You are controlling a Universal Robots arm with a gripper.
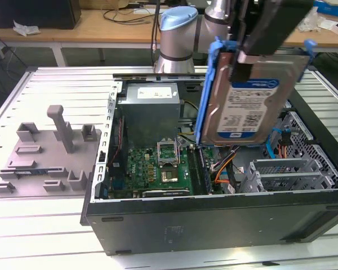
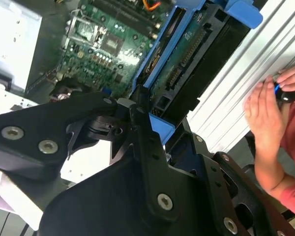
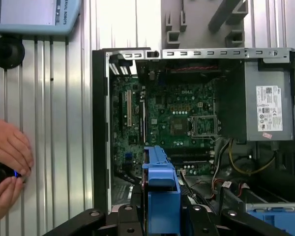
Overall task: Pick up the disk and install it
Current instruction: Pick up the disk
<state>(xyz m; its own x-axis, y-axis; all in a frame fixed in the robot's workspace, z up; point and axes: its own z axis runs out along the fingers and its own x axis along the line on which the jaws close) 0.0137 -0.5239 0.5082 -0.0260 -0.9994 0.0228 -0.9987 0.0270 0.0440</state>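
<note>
Holding: end effector pinches the disk at its upper edge.
Location: disk hangs tilted above the open computer case.
Handling: judged stiff, fairly heavy, shock-sensitive; best held by the blue carrier bracket.

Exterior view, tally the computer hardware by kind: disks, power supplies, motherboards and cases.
disk: 1
power supply: 1
motherboard: 1
computer case: 1
Total: 4
</note>
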